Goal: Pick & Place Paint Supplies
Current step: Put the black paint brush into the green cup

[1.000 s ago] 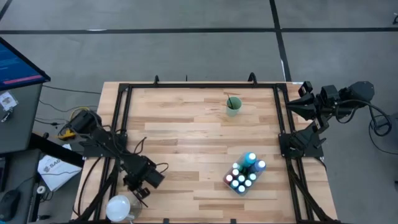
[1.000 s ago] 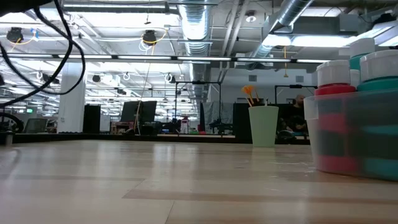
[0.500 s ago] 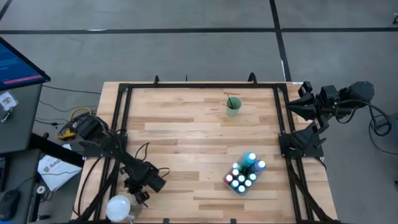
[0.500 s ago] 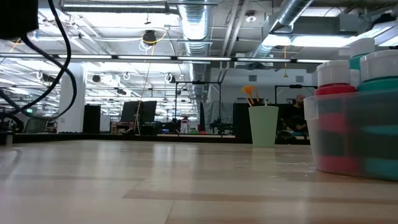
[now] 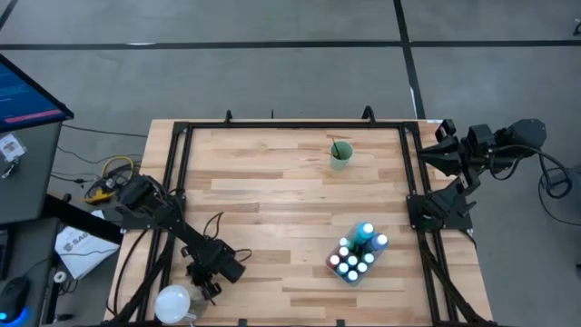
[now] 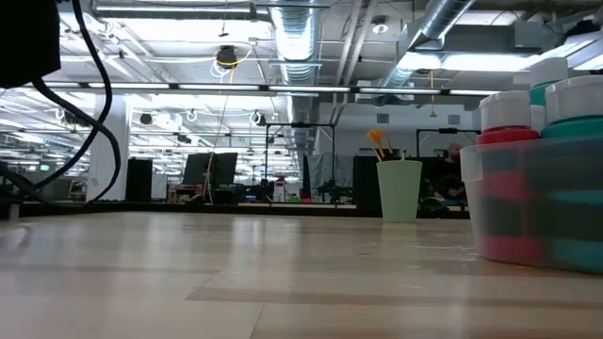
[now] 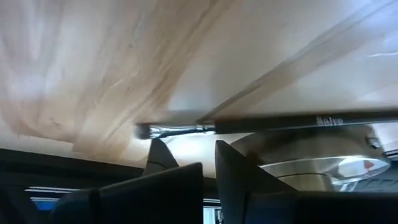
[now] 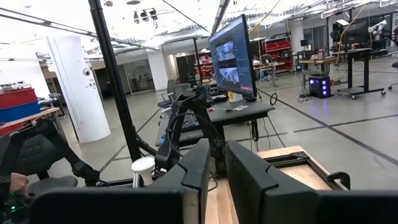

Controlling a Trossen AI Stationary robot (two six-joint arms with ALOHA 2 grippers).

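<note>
- We see the left gripper [image 5: 211,289] low over the near left corner of the wooden table [image 5: 272,191], just beside a white dome-shaped object [image 5: 172,302] at the table's near edge.
- In the left wrist view its fingers [image 7: 163,157] are closed, and a thin dark-handled paintbrush [image 7: 267,123] lies across just beyond their tips; we cannot tell whether they actually pinch it.
- The right gripper [image 5: 442,145] waits off the far right corner of the table; in its wrist view its fingers [image 8: 198,169] stand nearly closed with only a narrow slit between them, and nothing is in them.
- The paint bottles [image 5: 356,254] stand packed together in the clear plastic tub [image 6: 528,202], near right of the table's middle.
- The pale green cup [image 5: 340,154] stands at the far side, right of centre, with a brush [image 6: 379,143] standing in it.
</note>
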